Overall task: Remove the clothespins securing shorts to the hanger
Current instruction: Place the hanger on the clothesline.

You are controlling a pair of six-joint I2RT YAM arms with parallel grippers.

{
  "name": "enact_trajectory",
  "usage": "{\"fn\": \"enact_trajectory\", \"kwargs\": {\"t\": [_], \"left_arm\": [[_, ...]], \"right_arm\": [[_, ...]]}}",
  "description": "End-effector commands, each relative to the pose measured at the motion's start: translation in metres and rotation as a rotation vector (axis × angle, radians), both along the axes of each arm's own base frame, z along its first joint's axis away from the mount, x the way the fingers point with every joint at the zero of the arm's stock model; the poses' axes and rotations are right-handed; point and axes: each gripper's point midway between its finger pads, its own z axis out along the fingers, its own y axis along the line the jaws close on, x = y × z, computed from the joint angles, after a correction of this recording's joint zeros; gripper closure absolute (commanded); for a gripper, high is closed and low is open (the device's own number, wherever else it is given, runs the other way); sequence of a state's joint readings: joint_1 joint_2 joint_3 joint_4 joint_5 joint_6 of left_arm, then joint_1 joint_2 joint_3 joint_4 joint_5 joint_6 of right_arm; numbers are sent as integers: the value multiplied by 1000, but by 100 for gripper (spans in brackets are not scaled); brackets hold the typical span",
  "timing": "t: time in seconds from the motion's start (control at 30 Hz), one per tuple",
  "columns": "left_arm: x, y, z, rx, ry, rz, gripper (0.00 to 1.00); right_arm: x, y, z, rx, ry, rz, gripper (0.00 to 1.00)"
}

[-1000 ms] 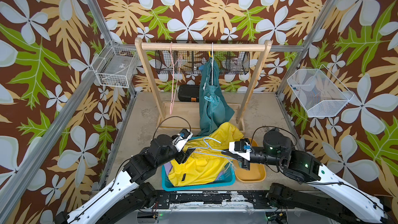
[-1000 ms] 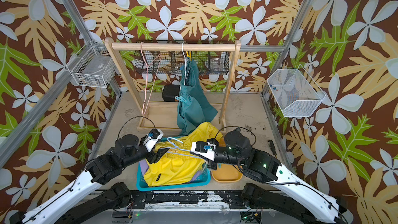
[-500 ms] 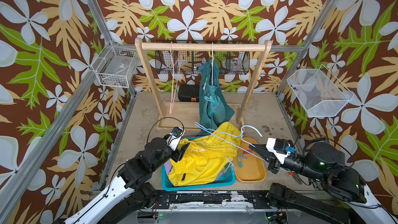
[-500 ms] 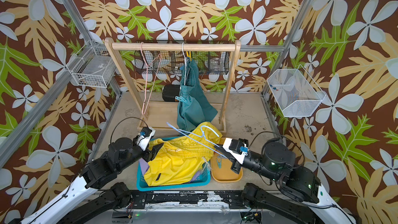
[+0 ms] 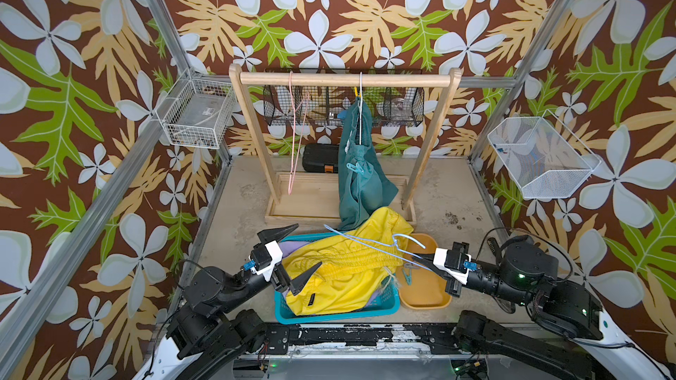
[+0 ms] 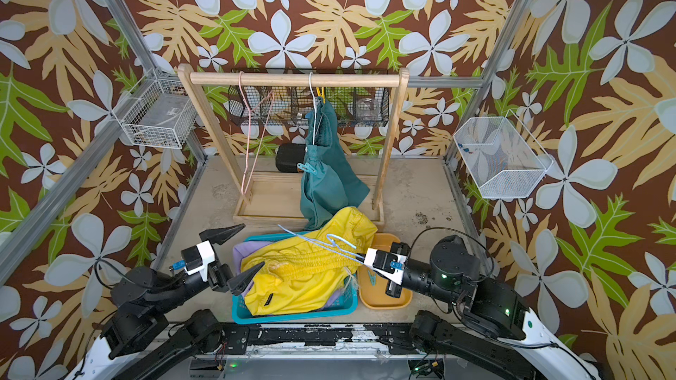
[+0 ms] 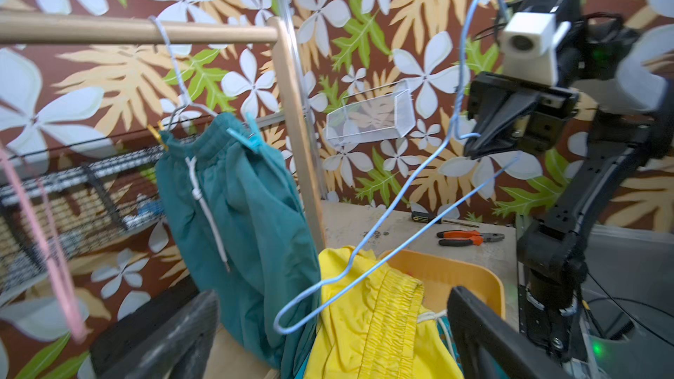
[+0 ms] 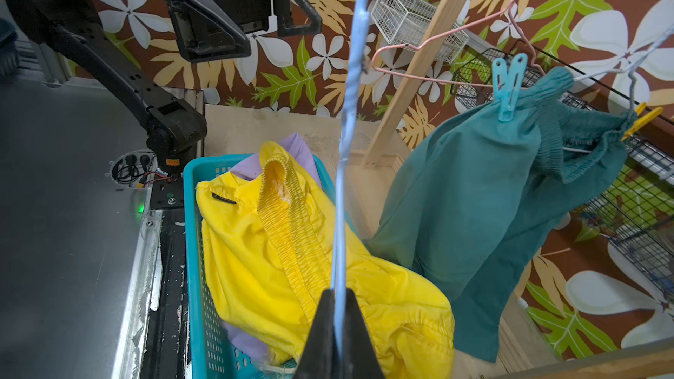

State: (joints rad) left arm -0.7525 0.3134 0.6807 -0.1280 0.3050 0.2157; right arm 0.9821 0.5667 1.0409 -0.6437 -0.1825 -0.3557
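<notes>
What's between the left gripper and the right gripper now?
Yellow shorts heaped in the teal basket, under the blue hanger the right gripper holds; shown in both top views.

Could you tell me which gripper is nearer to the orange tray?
Right. The right gripper, shut on the blue hanger, is over the orange tray; the open left gripper sits across the teal basket from it.

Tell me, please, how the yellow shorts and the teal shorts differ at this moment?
The teal shorts hang from a white hanger on the wooden rail; the yellow shorts lie crumpled in the teal basket. The teal shorts carry a light blue clothespin and a yellow clothespin; no pin shows on the yellow shorts. Both have gathered elastic waists.
</notes>
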Motion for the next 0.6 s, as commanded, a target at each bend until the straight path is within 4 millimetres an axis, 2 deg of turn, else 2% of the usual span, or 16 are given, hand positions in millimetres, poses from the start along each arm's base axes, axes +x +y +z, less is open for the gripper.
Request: {"fn": "enact_trajectory", "kwargs": {"t": [0.0,0.17,0.33,0.43,0.57], "left_arm": [[-32,-23,-10,112,-94,-230,0],[-25,-41,-32,232,-63,-298,0],[-22,-53,-37,270,-61,-345,3],[-19,-60,-40,275,-42,-373,12],[-12,-69,-48,297,-31,-369,29]], "right_arm": [[-7,6,3,-9,-78,75,100],[-10,11,-9,-64,-89,121,100],[-12,15,-8,-63,-113,148,100],[-14,19,-9,-65,-124,175,100],[-15,25,-11,-74,-132,206,100]]}}
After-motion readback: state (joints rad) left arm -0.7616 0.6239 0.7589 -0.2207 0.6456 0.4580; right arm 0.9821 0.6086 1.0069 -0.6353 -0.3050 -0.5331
